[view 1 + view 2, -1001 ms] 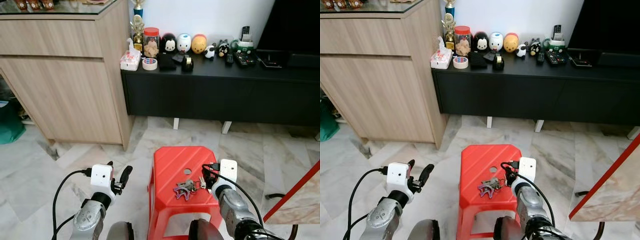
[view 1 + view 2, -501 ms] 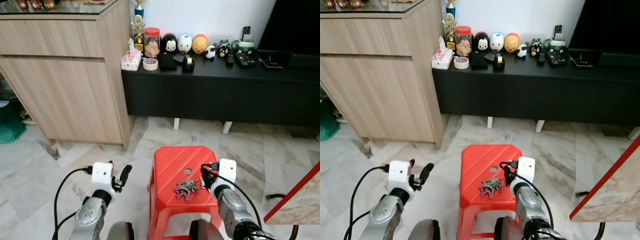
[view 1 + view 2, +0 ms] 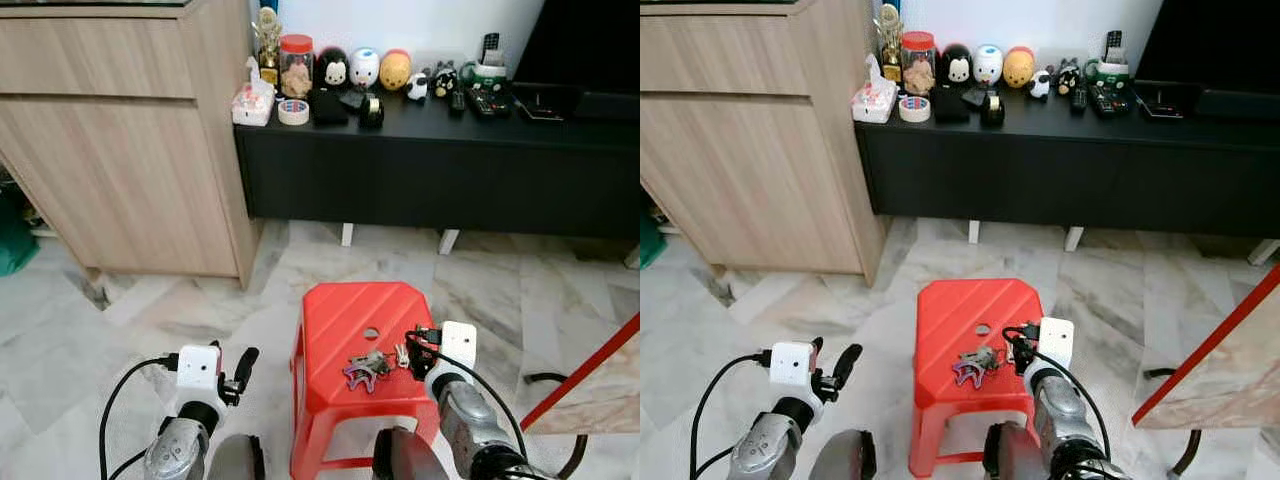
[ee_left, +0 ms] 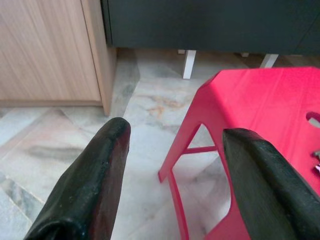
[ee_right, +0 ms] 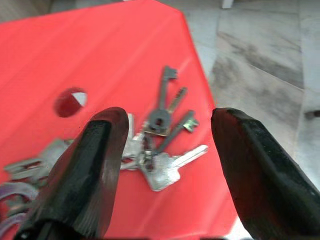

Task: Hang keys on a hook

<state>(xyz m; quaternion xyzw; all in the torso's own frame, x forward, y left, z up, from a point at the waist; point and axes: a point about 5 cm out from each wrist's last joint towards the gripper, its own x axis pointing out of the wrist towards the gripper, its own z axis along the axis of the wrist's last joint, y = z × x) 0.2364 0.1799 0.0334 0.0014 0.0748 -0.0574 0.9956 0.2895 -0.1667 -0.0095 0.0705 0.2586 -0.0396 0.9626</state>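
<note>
A bunch of silver keys (image 3: 372,366) with a purple tag lies on top of a red plastic stool (image 3: 340,310), near its round hole. My right gripper (image 3: 414,345) hovers open just right of the bunch, its black fingers (image 5: 100,165) standing either side of the keys (image 5: 160,145) without touching them. My left gripper (image 3: 243,366) is open, low over the floor to the left of the stool (image 4: 260,110), with nothing between its fingers (image 4: 95,185).
A black low cabinet (image 3: 440,160) runs along the back wall with toys, a jar, tape and remotes on top. A tall wooden cabinet (image 3: 120,140) stands at the left. A red bar (image 3: 585,370) slants at the right. Marble floor surrounds the stool.
The camera has tilted and shifted, so the scene sits a little higher and farther. My right gripper stays by the keys; the left arm has dropped slightly.
</note>
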